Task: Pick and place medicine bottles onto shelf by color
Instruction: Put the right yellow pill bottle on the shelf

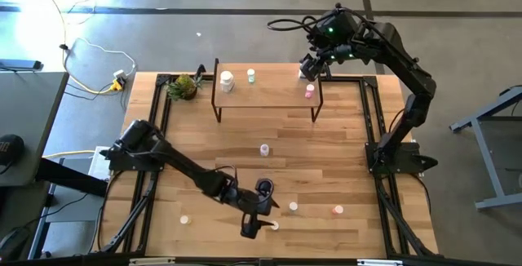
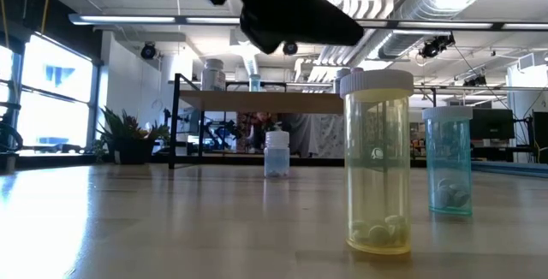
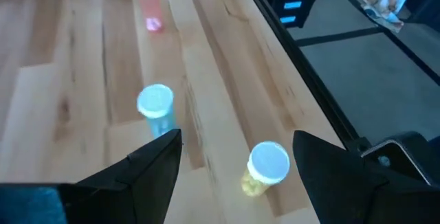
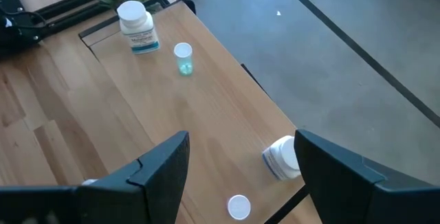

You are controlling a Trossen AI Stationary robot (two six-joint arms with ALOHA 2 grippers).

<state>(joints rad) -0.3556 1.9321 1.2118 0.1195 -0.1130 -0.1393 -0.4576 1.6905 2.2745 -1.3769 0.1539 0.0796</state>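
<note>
The shelf (image 1: 265,96) stands at the table's far middle. On it are a larger white bottle (image 4: 137,26), a green-blue bottle (image 4: 183,58), a white bottle (image 4: 282,159) at the far right corner and a pink bottle (image 1: 309,92). My right gripper (image 4: 242,138) is open and empty above the shelf's right end. My left gripper (image 3: 237,141) is open and empty above a yellow bottle (image 3: 265,168) that stands upright near the table's front edge. A blue bottle (image 3: 156,107) and a pink bottle (image 3: 148,4) stand upright further toward the table's right.
A green plant (image 1: 183,86) sits at the shelf's left end. A pale bottle (image 1: 264,149) stands mid-table and a small one (image 1: 185,218) at the near left. The low view shows the yellow bottle (image 2: 377,163) and the blue bottle (image 2: 447,161) close to the camera.
</note>
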